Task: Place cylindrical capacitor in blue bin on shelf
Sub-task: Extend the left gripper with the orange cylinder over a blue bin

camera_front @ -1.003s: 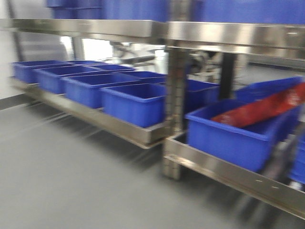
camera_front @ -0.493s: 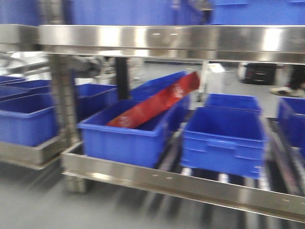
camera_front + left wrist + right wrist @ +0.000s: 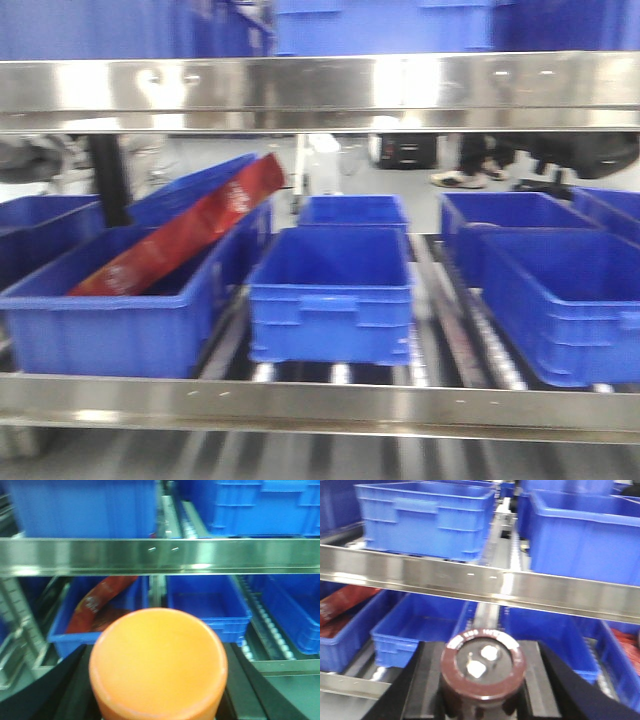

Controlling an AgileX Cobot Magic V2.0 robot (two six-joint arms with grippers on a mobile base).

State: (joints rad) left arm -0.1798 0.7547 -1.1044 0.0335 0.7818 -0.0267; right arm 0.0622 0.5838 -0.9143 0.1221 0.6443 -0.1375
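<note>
Right pincer (image 3: 482, 692) is clamped on the capacitor (image 3: 483, 665), held upright in front of the shelf rail (image 3: 470, 582), and left pincer (image 3: 158, 695) on an orange cylinder (image 3: 158, 662); moving in too high may knock the capacitor on the rail and loosen it before the blue bin (image 3: 395, 642).

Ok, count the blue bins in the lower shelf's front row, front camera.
3. The left bin holds a red packet; the centre bin sits beside it; the right bin is cut off by the frame. More stand behind, some possibly hidden.
</note>
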